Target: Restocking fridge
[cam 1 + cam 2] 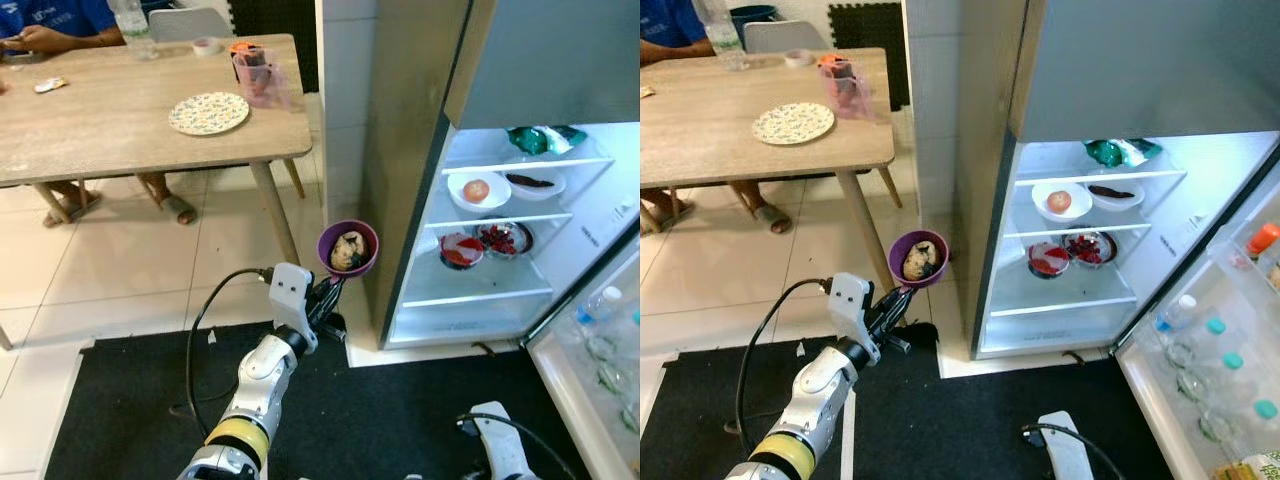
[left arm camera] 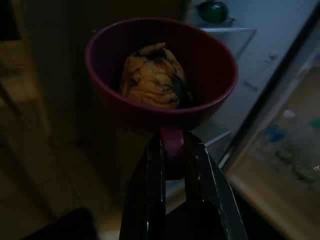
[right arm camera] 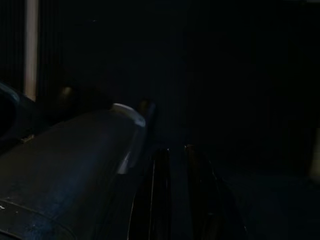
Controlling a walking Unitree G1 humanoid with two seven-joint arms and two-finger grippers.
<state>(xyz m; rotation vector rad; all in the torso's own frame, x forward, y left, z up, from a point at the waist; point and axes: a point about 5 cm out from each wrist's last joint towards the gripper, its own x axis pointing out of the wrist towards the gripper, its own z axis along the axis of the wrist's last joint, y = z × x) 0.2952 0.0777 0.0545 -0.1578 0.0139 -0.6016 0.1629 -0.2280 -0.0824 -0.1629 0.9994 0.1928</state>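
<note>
Left arm: you've got it stretched forward and up, toward 1 o'clock, wrist raised over the black mat [image 1: 120,400].
Left end effector [image 1: 332,290]: fingers pinching the handle of the purple cup [image 1: 348,248].
Purple cup: upright in the air, a brownish lump of food [image 2: 152,77] inside, just beside the open fridge [image 1: 500,230], at its 9 o'clock.
Right end effector [image 3: 175,165]: your arm hangs low; fingers nearly pressed together.
Surface [image 1: 120,120]: patterned plate [image 1: 208,112] at your 11 o'clock.

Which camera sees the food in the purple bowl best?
The left wrist view: the purple bowl, held by the left gripper, is close, with the brownish food facing the camera, though dim. Both eye views show it small, from above.
</note>
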